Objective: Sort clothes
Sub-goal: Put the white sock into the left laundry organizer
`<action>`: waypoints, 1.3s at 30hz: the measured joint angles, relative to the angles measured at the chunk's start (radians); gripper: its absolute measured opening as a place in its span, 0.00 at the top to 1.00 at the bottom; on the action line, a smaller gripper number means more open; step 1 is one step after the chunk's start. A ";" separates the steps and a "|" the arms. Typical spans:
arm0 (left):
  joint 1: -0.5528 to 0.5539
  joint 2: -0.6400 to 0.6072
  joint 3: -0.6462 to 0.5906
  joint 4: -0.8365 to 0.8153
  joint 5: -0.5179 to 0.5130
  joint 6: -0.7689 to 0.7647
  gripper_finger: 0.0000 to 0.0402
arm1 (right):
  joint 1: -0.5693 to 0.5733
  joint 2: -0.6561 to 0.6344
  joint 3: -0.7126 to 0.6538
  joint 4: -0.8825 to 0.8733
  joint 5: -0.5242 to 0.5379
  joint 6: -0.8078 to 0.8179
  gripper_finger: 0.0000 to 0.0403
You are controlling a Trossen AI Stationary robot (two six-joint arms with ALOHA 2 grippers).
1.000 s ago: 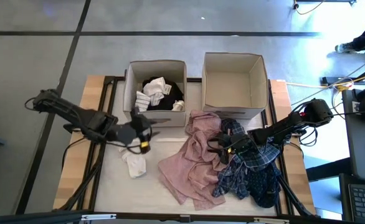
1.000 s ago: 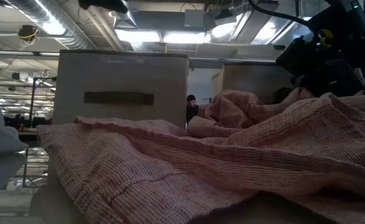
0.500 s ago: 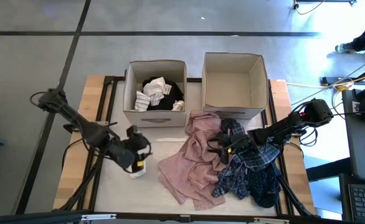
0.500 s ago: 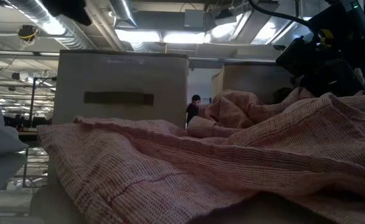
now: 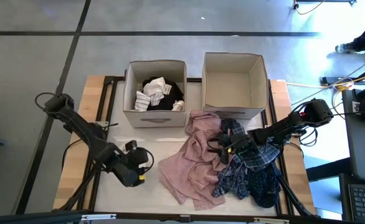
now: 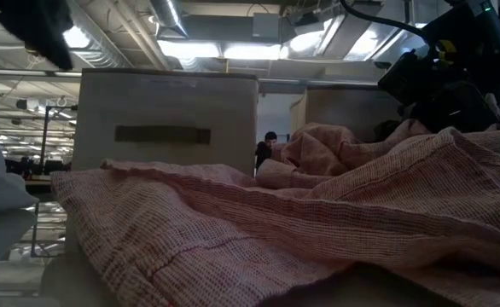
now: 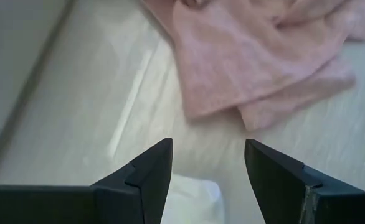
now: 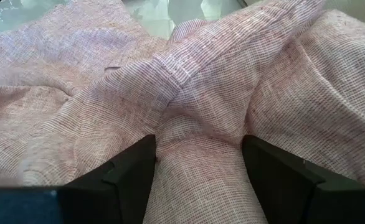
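Grey concrete floor is surrounding a pale table point(image 5: 170, 144) framed in wood, on which two beige fabric boxes are standing side by side at the far edge. White and striped socks point(image 5: 152, 93) are lying on a black garment point(image 5: 172, 99) inside the left box point(image 5: 136, 81), while the right box point(image 5: 258, 79) is showing only its bare inner walls. A pale pink garment point(image 5: 192, 158) is spread in folds over the middle of the table, just in front of the boxes, and is filling most of the low view point(image 6: 318, 213). A blue plaid garment point(image 5: 251, 160) and a dark navy patterned one point(image 5: 265, 186) are heaped against its right side.

The left gripper point(image 5: 139, 171) is being held low over the near left part of the table, just beside the pink garment's edge. Its fingers point(image 7: 151, 168) are spread well apart with nothing between them, and something white, possibly a sock point(image 7: 195, 202), is lying on the table directly beneath them, though only a small blurred part is shown.

The right gripper point(image 5: 223, 149) is being held at the seam where pink and plaid meet. Its fingers point(image 8: 132, 165) are parted and are being pressed against a raised fold of the pink garment point(image 8: 201, 130) that is lying between them, not yet clamped.

A person point(image 6: 264, 149) is standing far off in the room, seen between the boxes.
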 joint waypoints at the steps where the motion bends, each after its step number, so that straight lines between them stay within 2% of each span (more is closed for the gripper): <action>1: -0.006 0.013 0.000 0.000 0.006 -0.010 0.53 | 0.000 0.000 0.000 0.000 0.000 0.000 0.40; 14: -0.070 0.185 0.000 0.000 0.049 -0.091 0.53 | 0.000 0.000 0.000 0.000 0.000 0.000 0.40; 28: -0.073 0.311 0.000 -0.060 0.080 -0.104 0.53 | 0.000 0.000 0.000 0.000 0.000 0.000 0.40; 33: -0.073 0.318 0.000 -0.057 0.085 -0.071 0.62 | 0.000 0.000 0.000 0.000 0.000 0.000 0.40; 39: -0.072 0.318 0.000 -0.057 0.087 -0.069 0.84 | 0.000 0.000 0.000 0.000 0.000 0.000 0.40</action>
